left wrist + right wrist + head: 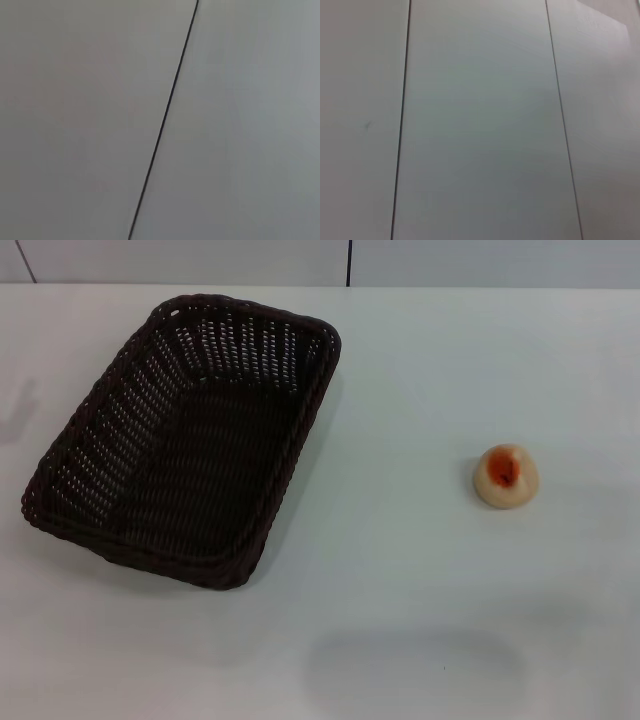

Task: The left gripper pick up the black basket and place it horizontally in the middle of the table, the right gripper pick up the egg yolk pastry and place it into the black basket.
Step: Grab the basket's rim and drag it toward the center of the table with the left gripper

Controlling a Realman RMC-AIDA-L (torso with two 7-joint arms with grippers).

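You can't see either gripper in any view, both wrist views give you only pale panels [480, 125] with thin dark seams [165, 120], the table [420, 360] runs off every edge of the head view but the top, nothing else looks hidden.

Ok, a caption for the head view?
Empty black basket sits angled at table left; egg yolk pastry apart, right.

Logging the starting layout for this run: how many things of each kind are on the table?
Black basket: 1
Egg yolk pastry: 1
Total: 2, both resting apart on the white table. No gripper is in view.
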